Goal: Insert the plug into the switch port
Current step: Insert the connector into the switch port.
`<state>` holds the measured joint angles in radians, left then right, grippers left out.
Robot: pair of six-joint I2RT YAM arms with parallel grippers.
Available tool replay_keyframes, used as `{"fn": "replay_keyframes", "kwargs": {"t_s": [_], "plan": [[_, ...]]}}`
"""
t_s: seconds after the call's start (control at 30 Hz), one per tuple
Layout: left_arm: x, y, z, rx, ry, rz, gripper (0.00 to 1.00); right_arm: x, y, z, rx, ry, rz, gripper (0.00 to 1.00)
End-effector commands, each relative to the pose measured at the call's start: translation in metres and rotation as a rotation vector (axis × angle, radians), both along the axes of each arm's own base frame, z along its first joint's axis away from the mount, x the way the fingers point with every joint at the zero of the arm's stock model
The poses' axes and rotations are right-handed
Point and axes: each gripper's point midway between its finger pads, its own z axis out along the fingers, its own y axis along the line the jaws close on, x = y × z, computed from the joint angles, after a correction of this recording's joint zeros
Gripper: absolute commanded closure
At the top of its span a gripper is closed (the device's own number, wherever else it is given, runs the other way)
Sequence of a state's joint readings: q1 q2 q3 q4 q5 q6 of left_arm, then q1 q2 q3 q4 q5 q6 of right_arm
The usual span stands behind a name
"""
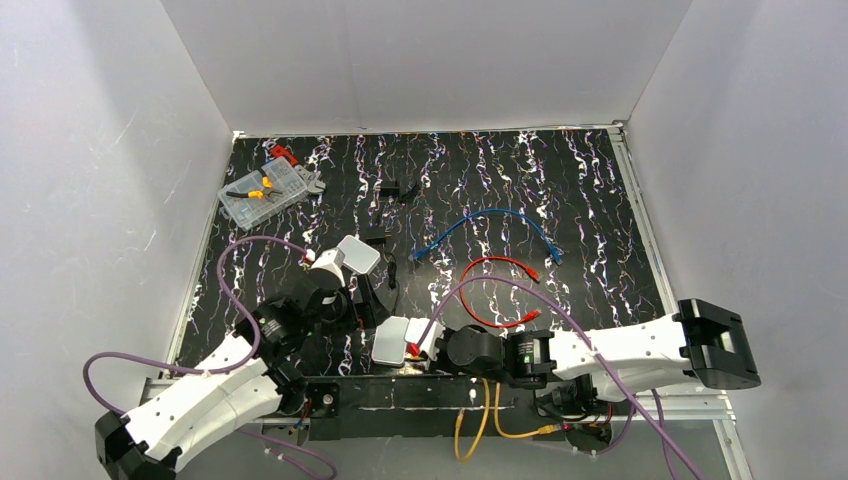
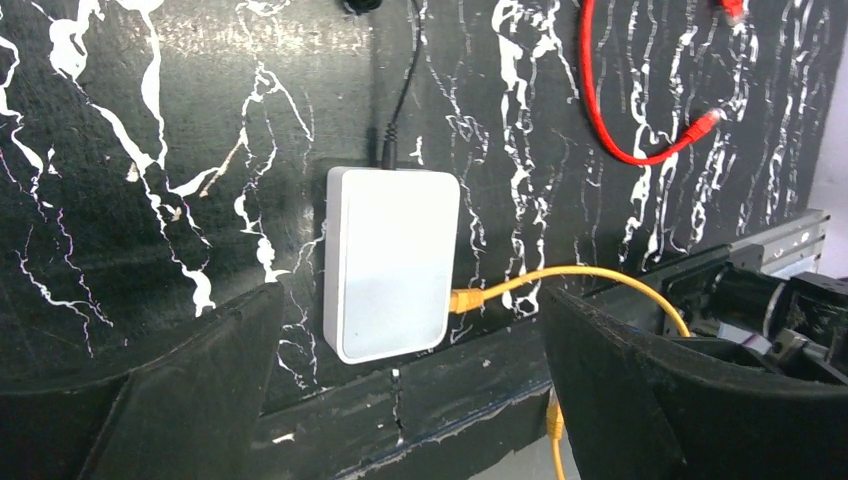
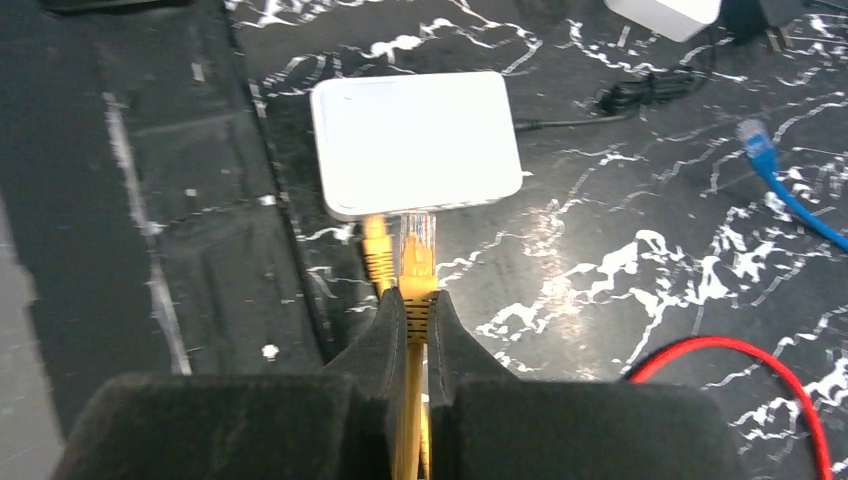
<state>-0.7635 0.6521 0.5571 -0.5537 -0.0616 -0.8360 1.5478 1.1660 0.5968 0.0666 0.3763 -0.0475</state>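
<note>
The switch (image 3: 415,140) is a flat pale box lying on the black marbled mat; it also shows in the overhead view (image 1: 390,342) and the left wrist view (image 2: 390,260). Its port side is the near edge (image 3: 400,212) in the right wrist view. My right gripper (image 3: 417,300) is shut on a yellow plug (image 3: 418,250), whose clear tip sits right at that edge. Whether the tip is inside a port I cannot tell. Beside it on the left, another yellow plug (image 3: 376,250) is seated in the switch. My left gripper (image 2: 410,400) hangs open above the switch, holding nothing.
A black power lead (image 2: 400,100) enters the switch's far end. A smaller white box (image 1: 357,254), a red cable (image 1: 495,290), a blue cable (image 1: 490,225) and a clear parts box (image 1: 262,190) lie farther back. The yellow cable (image 1: 480,420) loops over the table's front rail.
</note>
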Motion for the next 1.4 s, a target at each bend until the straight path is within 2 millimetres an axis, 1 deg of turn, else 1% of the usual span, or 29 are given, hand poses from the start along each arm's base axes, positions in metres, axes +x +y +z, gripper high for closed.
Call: {"fn": "replay_keyframes", "kwargs": {"t_s": [0.0,0.13,0.2,0.43,0.7,0.87,1.0,1.13,1.37], "plan": [[0.011,-0.006,-0.011,-0.036,0.006,0.028,0.02,0.027,0.005,0.011,0.057,-0.131,-0.046,0.99],[0.015,-0.006,-0.023,-0.044,0.022,0.033,0.02,0.036,0.006,0.002,0.051,-0.156,-0.032,0.99],[0.012,-0.01,-0.028,-0.063,0.042,0.014,0.02,0.04,0.008,0.0,0.054,-0.168,-0.02,0.99],[0.01,-0.014,-0.044,-0.075,0.075,-0.012,0.02,0.041,0.013,-0.012,0.067,-0.194,0.061,0.99],[0.005,-0.017,-0.06,-0.082,0.125,-0.036,0.04,0.047,0.016,-0.036,0.011,-0.181,0.063,0.99],[0.003,-0.016,-0.069,-0.075,0.15,-0.037,0.06,0.051,0.015,-0.047,-0.021,-0.188,0.045,0.99],[0.002,-0.017,-0.076,-0.081,0.163,-0.04,0.1,0.053,0.014,-0.052,-0.033,-0.188,0.039,0.99],[0.0,-0.018,-0.083,-0.089,0.186,-0.046,0.2,0.053,0.015,-0.058,-0.043,-0.184,0.039,0.99],[-0.001,-0.019,-0.085,-0.088,0.202,-0.058,0.31,0.055,0.015,-0.066,-0.063,-0.179,0.035,0.99]]}}
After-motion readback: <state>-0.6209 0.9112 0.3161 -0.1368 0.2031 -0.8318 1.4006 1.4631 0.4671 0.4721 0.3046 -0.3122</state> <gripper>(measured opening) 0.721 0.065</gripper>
